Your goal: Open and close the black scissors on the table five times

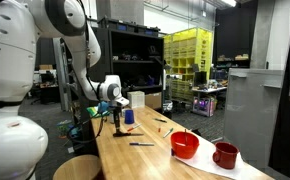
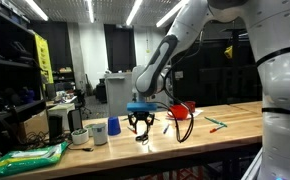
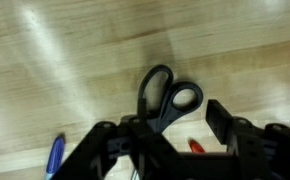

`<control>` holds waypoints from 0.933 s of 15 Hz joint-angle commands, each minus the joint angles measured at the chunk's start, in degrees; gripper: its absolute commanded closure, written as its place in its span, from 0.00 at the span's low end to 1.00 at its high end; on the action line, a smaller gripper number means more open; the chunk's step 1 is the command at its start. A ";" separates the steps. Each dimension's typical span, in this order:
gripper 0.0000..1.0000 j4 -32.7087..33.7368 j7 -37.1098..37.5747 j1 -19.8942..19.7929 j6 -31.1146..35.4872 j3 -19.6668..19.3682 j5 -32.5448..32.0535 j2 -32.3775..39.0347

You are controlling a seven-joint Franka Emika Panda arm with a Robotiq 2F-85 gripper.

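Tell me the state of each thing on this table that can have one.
gripper: open, pointing down at the table.
black scissors: lying flat between the gripper's fingers; blades hidden, so open or shut is unclear.
red bowl: upright, a thin dark object visible inside.
red mug: upright.
blue cup: standing on the table.

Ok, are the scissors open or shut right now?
Likely shut: in the wrist view the two handle loops of the black scissors lie side by side, nearly touching. The blades are hidden behind the gripper, so not certain.
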 commanded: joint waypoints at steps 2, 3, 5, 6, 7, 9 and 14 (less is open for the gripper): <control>0.40 1.71 -0.13 1.39 0.08 -1.57 -0.53 2.12; 0.42 1.93 -0.37 1.37 0.13 -1.77 -0.40 2.56; 0.45 2.27 -0.84 1.29 0.28 -2.12 -0.08 3.36; 0.47 2.49 -0.91 1.35 0.17 -2.32 -0.06 3.67; 0.46 2.80 -1.17 1.35 0.14 -2.44 0.07 4.12; 0.49 3.66 -1.53 1.60 -0.19 -2.68 0.03 4.97; 0.55 5.98 -2.23 2.37 -1.04 -2.88 0.07 6.89</control>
